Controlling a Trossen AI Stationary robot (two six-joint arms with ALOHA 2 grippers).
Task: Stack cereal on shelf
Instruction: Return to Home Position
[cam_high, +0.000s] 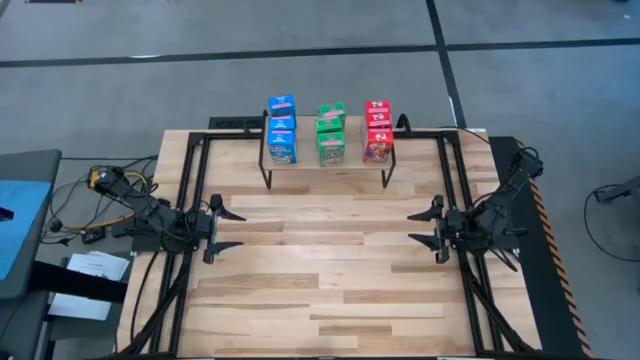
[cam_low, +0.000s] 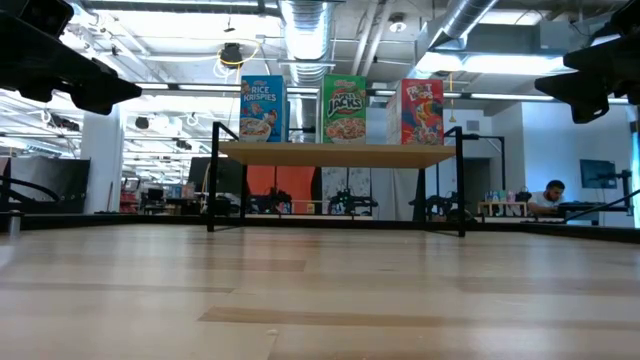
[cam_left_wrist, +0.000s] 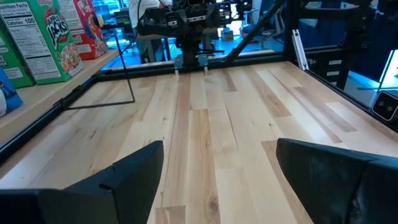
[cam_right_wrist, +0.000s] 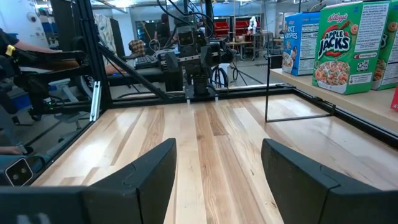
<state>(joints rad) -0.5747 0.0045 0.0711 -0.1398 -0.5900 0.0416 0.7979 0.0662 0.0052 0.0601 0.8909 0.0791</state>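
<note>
Cereal (cam_low: 344, 108) sat on the shelf (cam_low: 340, 154). Left gripper (cam_high: 238, 230) and right gripper (cam_high: 414, 229) were spread wide, empty, above the desk (cam_high: 320, 280).

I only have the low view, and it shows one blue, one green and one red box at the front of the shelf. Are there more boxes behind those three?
Observer: Yes. From above, each front box heads a row running to the back of the shelf: blue boxes, green boxes and red boxes. Each row looks three deep.
Operator: I only see dark shapes in my top corners. Where are the end effectors?
Observer: The left end effector is over the left side of the table and the right end effector over the right side. They face each other, both open and empty, on the near side of the shelf.
</note>
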